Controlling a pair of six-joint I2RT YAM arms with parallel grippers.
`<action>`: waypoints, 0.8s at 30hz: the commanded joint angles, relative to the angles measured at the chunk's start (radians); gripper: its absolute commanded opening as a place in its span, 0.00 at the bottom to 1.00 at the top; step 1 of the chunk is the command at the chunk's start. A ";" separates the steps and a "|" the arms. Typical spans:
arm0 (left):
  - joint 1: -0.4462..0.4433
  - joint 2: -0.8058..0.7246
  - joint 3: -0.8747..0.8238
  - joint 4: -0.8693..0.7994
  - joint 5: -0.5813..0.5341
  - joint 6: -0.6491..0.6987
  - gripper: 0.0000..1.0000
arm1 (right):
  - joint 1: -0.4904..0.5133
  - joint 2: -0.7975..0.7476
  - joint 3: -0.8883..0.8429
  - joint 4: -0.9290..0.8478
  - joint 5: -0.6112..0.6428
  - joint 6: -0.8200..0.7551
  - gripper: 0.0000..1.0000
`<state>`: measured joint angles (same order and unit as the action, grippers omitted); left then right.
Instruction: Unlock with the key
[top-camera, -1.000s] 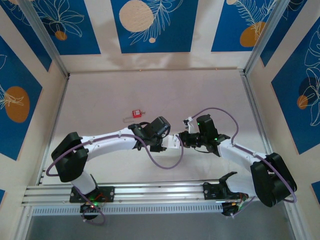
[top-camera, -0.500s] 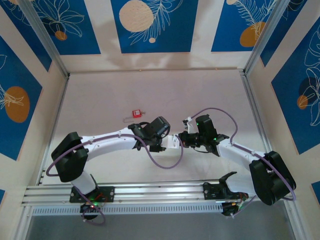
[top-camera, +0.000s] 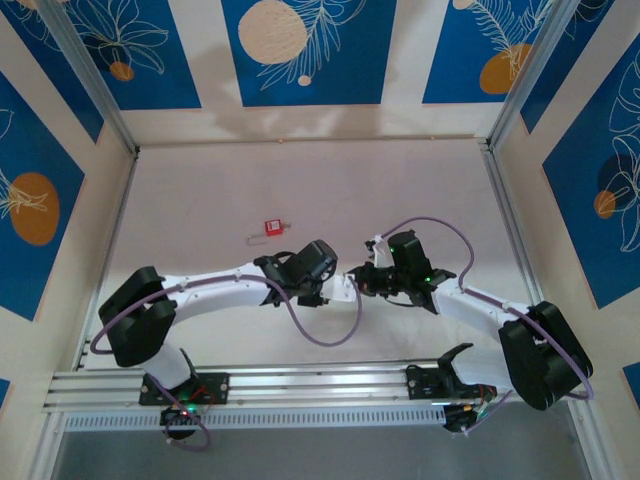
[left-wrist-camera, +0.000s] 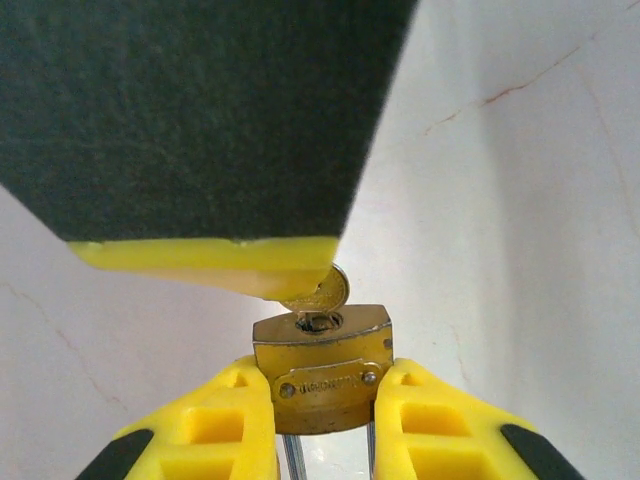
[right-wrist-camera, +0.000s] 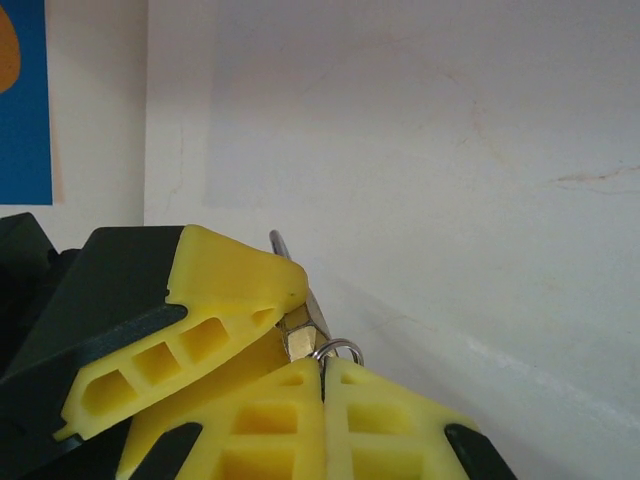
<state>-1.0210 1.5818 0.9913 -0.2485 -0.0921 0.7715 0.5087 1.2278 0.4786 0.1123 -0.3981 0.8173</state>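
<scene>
Compared with a second ago, both wrists sit slightly further left in the overhead view, and the right gripper (right-wrist-camera: 322, 375) has tightened. It now pinches the key (left-wrist-camera: 325, 293) by its flat, round brassy head, with the thin wire ring (right-wrist-camera: 338, 349) poking up between the ribbed yellow fingers. The left gripper (left-wrist-camera: 322, 385) clamps a blocky brass padlock (left-wrist-camera: 320, 365) by its sides, at the centre of the overhead frame. The key stands in the padlock's keyhole; its blade is hidden, so I cannot tell whether it has turned. A small red padlock (top-camera: 272, 228) lies apart, upper left of the grippers, on the pale, faintly cracked table (top-camera: 300, 180). Blue leaf-patterned panels (top-camera: 300, 50) surround it.
</scene>
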 joint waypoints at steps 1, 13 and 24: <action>-0.031 -0.046 -0.021 0.268 -0.004 0.063 0.00 | 0.027 -0.013 0.015 0.082 -0.112 0.060 0.00; -0.040 -0.123 -0.145 0.512 -0.028 0.156 0.00 | 0.003 -0.007 0.005 0.168 -0.186 0.206 0.00; -0.047 -0.126 -0.167 0.588 -0.057 0.207 0.00 | -0.022 0.016 0.003 0.163 -0.218 0.263 0.00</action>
<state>-1.0290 1.4822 0.7856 0.1352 -0.2115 0.9611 0.4599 1.2301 0.4774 0.2298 -0.4747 1.0473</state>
